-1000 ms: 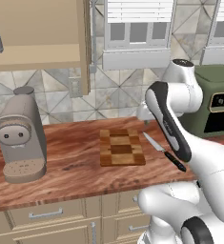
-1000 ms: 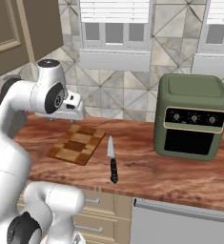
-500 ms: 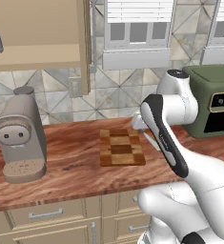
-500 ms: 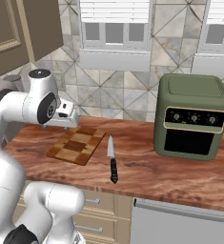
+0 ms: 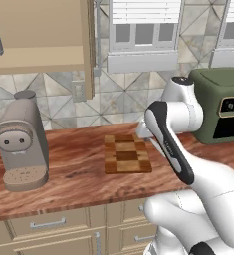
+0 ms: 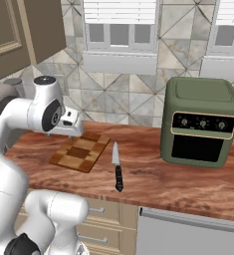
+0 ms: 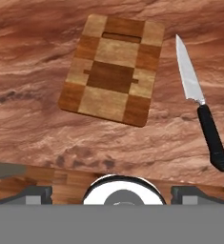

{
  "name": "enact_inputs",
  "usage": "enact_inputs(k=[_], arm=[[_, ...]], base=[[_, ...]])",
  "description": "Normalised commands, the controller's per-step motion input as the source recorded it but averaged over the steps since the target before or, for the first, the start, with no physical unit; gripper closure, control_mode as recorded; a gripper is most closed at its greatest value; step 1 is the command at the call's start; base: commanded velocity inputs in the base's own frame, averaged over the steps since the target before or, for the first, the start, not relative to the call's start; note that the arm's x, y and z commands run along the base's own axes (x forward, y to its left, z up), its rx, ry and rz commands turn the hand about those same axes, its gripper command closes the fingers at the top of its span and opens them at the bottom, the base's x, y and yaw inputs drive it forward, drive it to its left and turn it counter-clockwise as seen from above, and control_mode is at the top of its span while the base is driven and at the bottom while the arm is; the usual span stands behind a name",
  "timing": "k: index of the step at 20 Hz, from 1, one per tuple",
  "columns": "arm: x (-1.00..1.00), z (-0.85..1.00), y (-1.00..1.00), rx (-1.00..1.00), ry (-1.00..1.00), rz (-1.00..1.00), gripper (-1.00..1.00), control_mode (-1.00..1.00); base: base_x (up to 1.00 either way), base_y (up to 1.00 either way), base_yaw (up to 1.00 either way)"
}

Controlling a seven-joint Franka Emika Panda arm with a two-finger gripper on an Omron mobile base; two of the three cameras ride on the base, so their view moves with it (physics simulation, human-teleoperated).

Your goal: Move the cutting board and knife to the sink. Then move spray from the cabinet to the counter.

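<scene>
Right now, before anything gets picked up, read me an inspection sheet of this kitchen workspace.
Surface: reddish-brown wooden counter, beige drawers below.
Job's things: cutting board flat on the counter; knife beside it, apart, blade pointing towards the wall. Cabinet on the wall, door open. Spray: grey bottle partly in view in the cabinet.
Clutter: coffee machine at the left, green oven at the right.
Grippers: gripper open, empty, above the counter's front edge near the board.
Cables: nothing seen.
Surroundings: tiled wall, windows with blinds.
</scene>
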Motion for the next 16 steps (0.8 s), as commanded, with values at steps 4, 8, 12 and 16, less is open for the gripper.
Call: enact_inputs(k=[4,8,12,16], arm=[[0.00,0.00,0.00,0.00,0.00,0.00,-1.00,1.00],[0.00,0.00,0.00,0.00,0.00,0.00,-1.00,1.00],[0.00,0.00,0.00,0.00,0.00,0.00,-1.00,1.00],[0.00,0.00,0.00,0.00,0.00,0.00,-1.00,1.00]], base=[[0.32,0.00,0.00],[0.00,0.00,0.00],[-0.39,0.00,0.00],[-0.38,0.00,0.00]])
